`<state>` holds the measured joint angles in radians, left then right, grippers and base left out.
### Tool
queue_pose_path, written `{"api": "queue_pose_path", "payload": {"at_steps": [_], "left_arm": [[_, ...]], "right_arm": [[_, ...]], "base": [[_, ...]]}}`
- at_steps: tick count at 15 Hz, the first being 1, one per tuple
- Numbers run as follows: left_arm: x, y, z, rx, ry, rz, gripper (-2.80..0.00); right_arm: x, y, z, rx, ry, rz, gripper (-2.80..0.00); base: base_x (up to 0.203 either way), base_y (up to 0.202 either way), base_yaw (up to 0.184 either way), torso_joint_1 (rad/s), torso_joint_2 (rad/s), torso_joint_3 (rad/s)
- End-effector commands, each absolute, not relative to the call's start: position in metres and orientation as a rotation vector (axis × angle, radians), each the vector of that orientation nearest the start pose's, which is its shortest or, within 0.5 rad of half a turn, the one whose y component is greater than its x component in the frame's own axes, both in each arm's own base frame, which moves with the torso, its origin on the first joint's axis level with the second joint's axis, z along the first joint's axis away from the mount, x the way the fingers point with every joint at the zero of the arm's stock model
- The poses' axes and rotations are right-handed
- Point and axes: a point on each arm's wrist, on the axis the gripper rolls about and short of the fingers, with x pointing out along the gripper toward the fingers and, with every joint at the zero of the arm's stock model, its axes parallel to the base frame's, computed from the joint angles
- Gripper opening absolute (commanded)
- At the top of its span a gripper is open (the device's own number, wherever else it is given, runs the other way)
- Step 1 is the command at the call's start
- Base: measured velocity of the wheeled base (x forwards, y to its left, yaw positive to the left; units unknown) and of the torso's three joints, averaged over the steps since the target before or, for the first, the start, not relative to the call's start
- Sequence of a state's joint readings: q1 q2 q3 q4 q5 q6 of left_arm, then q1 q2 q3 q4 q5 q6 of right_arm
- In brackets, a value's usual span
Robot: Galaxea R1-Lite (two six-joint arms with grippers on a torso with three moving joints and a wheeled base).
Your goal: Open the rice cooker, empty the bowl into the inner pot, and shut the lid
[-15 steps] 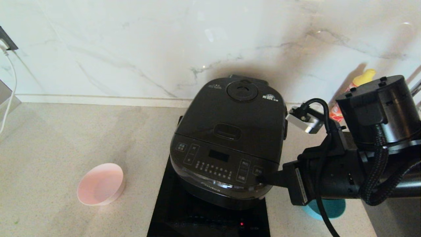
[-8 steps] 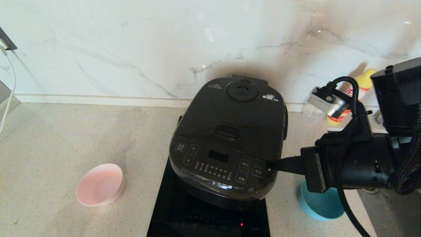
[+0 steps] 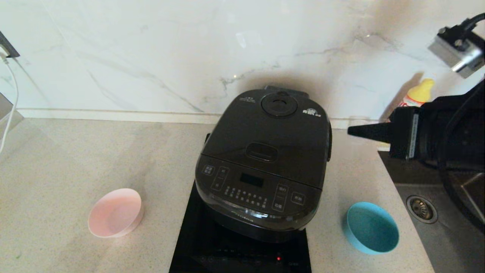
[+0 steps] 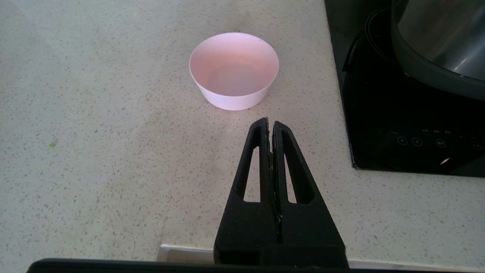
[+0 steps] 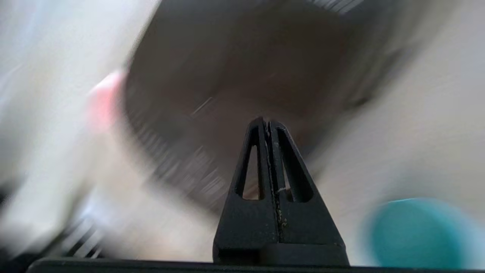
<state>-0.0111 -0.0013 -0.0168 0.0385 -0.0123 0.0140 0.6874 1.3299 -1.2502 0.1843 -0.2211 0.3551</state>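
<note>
I am working at a pale speckled stone countertop [image 3: 75,159] backed by a white marble-veined wall [image 3: 151,57]. The rice cooker [image 3: 263,163] stands in the middle of it on a black induction hob [image 3: 212,250], whose small red light glows at the near edge. The lid [image 3: 271,132] is down and flat on the cooker, its round steam vent toward the wall and its oblong release button nearer the control panel.

My right gripper [image 3: 350,131] hangs in the air beside the cooker's right flank, level with the lid and apart from it, its fingers pressed together with nothing between them. From its wrist the cooker is only a dark smear, with a teal patch to one side. That patch is the teal bowl [image 3: 372,227], which sits on the counter at the cooker's right front corner, just short of a steel sink [image 3: 428,212] with its drain showing. A yellow-capped bottle [image 3: 416,93] stands against the wall behind my right arm.

My left gripper [image 4: 271,127] is held low over the counter near its front edge, fingers closed on nothing, pointing at a pink bowl [image 4: 234,70] that rests upright well to the left of the hob. A white cable [image 3: 11,98] hangs from a wall socket at the far left.
</note>
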Motion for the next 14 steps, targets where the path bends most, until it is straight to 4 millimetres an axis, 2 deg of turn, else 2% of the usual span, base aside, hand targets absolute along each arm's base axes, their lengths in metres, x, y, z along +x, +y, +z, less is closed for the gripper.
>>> {"api": "queue_pose_path", "payload": {"at_steps": [1, 3, 5, 7, 9, 11, 14], "left_arm": [[-0.024, 0.000, 0.076, 0.014, 0.021, -0.025, -2.80], [-0.024, 0.000, 0.076, 0.014, 0.023, -0.024, -2.80], [-0.024, 0.000, 0.076, 0.014, 0.022, -0.025, -2.80], [-0.024, 0.000, 0.076, 0.014, 0.021, -0.025, -2.80], [-0.024, 0.000, 0.076, 0.015, 0.022, -0.025, -2.80], [-0.024, 0.000, 0.076, 0.014, 0.022, -0.024, -2.80], [-0.024, 0.000, 0.076, 0.015, 0.023, -0.024, -2.80]], "right_arm": [[0.146, 0.106, 0.347, 0.198, 0.175, 0.211, -2.80], [0.119, 0.082, 0.359, 0.134, 0.079, 0.118, -2.80], [0.089, 0.054, 0.357, 0.095, 0.025, 0.040, -2.80], [0.071, 0.027, 0.337, 0.038, 0.022, -0.116, -2.80], [0.039, 0.001, 0.314, 0.006, -0.005, -0.282, -2.80], [0.012, -0.012, 0.287, -0.023, -0.011, -0.459, -2.80], [-0.026, -0.016, 0.236, -0.083, -0.021, -0.554, -2.80]], "base": [[0.000, 0.000, 0.000, 0.000, 0.00, 0.000], [0.000, 0.000, 0.000, 0.000, 0.00, 0.000], [0.000, 0.000, 0.000, 0.000, 0.00, 0.000], [0.000, 0.000, 0.000, 0.000, 0.00, 0.000], [0.000, 0.000, 0.000, 0.000, 0.00, 0.000], [0.000, 0.000, 0.000, 0.000, 0.00, 0.000], [0.000, 0.000, 0.000, 0.000, 0.00, 0.000]]}}
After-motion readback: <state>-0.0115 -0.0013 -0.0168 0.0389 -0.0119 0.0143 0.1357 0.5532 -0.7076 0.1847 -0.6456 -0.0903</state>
